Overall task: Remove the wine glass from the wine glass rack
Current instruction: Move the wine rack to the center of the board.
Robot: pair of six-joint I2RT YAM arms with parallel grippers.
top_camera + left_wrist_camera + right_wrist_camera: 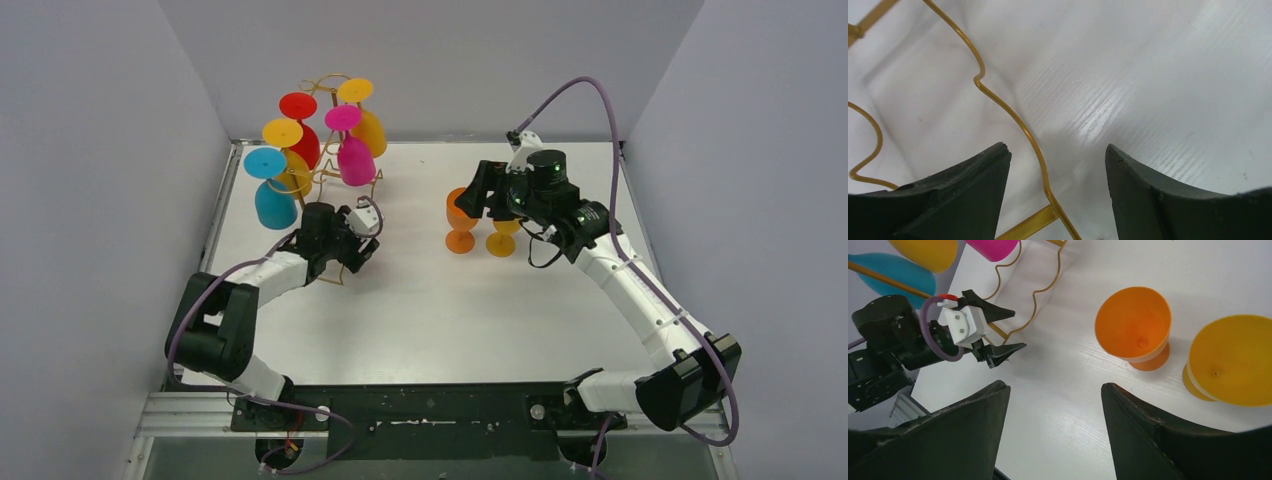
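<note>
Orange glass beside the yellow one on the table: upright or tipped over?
Upright. The orange glass stands on its foot on the table, its open mouth facing up and nothing inside.

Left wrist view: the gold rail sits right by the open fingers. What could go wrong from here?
1. The left gripper is open with the base rail of the wine glass rack apparently running between its jaws. Closing or pulling here could drag or tip the rack, which has glasses such as the magenta glass hanging on it.
2. The right gripper, open, hovers close to the orange glass and yellow glass, which stand side by side. A sideways sweep could topple one.
</note>
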